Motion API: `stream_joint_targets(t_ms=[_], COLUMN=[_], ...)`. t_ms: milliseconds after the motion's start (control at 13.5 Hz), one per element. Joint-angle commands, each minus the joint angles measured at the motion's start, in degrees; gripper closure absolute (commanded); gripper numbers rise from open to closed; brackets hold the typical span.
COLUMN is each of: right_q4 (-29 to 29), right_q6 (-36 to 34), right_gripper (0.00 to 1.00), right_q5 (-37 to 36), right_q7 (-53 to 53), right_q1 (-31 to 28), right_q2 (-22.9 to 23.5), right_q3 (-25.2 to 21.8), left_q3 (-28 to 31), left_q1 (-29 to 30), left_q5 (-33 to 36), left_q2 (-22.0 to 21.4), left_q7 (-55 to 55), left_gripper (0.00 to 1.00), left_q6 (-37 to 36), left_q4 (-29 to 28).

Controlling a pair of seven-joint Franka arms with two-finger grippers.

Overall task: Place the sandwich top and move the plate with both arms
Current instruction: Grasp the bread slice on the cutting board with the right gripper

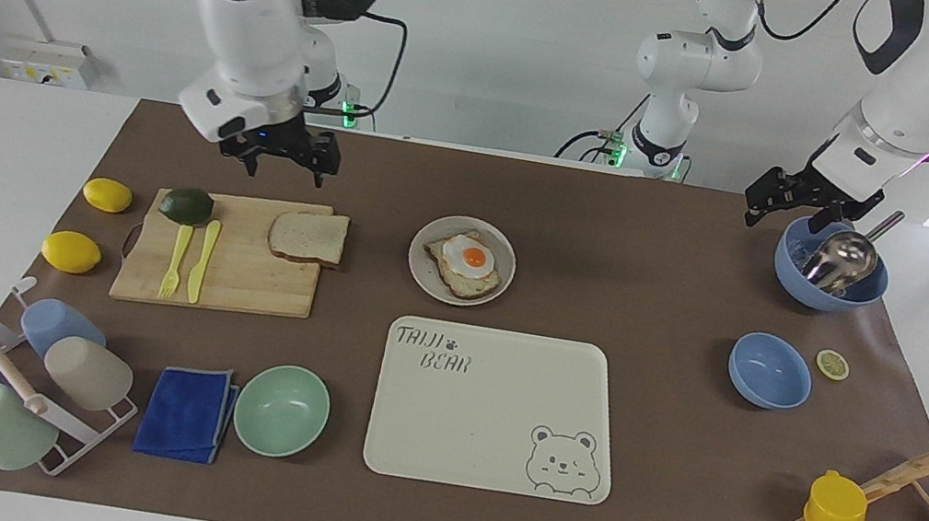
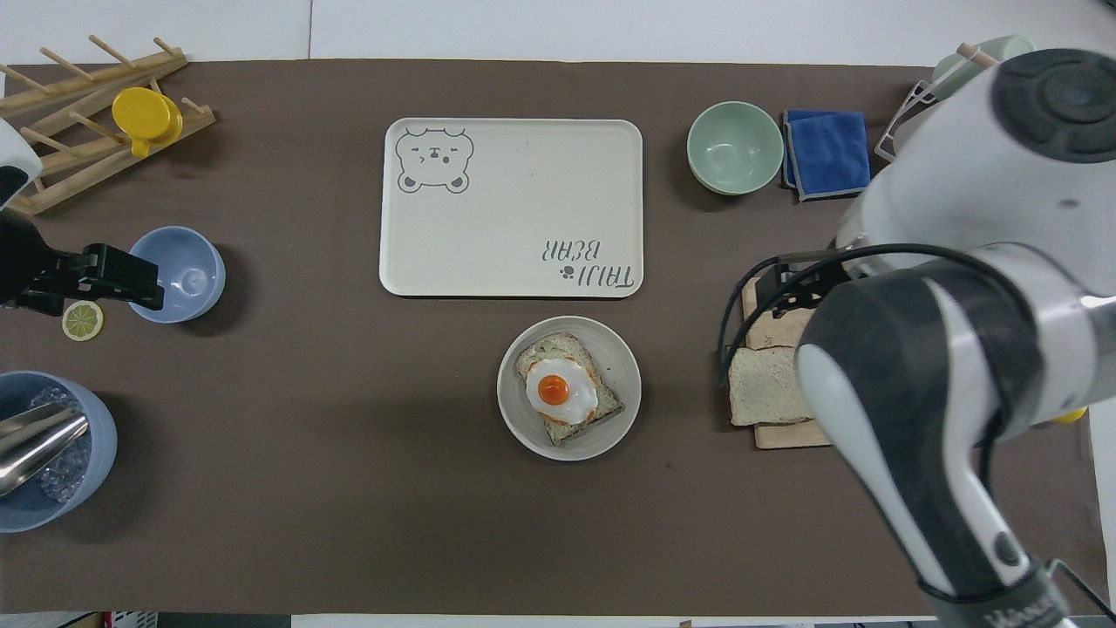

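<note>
Bread (image 1: 308, 237), light, soft and easily crushed, lies flat at the cutting board's (image 1: 237, 281) corner nearest the plate (image 1: 424, 280), best pinched gently across opposite crusts by the right gripper (image 1: 285, 160), fingers apart above the board's edge, while the left gripper (image 1: 786, 200), also apart, waits.

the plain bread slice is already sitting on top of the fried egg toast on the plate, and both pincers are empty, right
Not quite. The facing view shows the plain bread slice lying on the wooden cutting board, beside the plate, which holds only the fried egg toast. The rest stands: the right pincer and left pincer are both empty.
</note>
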Motion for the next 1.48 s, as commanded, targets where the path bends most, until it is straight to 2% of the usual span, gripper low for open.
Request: stream_joint_targets(t_ms=[0, 148, 222, 296, 444, 667, 1037, 1407], right_q4=[-2.2, -9.9, -11.9, -12.0, -13.0, -17.4, -21.7, -23.8], right_q6=[3.4, 9.9, 11.2, 10.8, 11.5, 14.6, 14.4, 15.0], right_gripper=[0.0, 0.0, 0.0, 0.0, 0.0, 0.0, 0.0, 0.12], right_q5=[-3.4, -3.9, -6.5, -9.3, -10.1, -10.4, -14.2, -15.0], right_q7=[7.8, 10.4, 10.9, 11.8, 15.2, 15.2, 13.9, 13.7], right_q1=[5.7, 7.4, 8.6, 9.9, 11.3, 10.3, 7.8, 7.6], right_q2=[4.7, 5.1, 6.8, 8.5, 10.0, 10.0, 8.7, 8.0], right_q3=[-0.3, -0.3, -0.3, -0.3, -0.3, -0.3, -0.3, -0.3], left_q3=[-0.3, -0.3, -0.3, -0.3, -0.3, -0.3, -0.3, -0.3], left_q1=[0.4, 0.4, 0.4, 0.4, 0.4, 0.4, 0.4, 0.4], left_q5=[0.7, 0.7, 0.7, 0.7, 0.7, 0.7, 0.7, 0.7], left_q2=[-0.9, -0.9, -0.9, -0.9, -0.9, -0.9, -0.9, -0.9], left_q7=[0.2, 0.2, 0.2, 0.2, 0.2, 0.2, 0.2, 0.2], left_gripper=[0.0, 0.0, 0.0, 0.0, 0.0, 0.0, 0.0, 0.0], left_q6=[-0.6, -0.6, -0.6, -0.6, -0.6, -0.6, -0.6, -0.6], left_q4=[-0.6, -0.6, -0.6, -0.6, -0.6, -0.6, -0.6, -0.6])
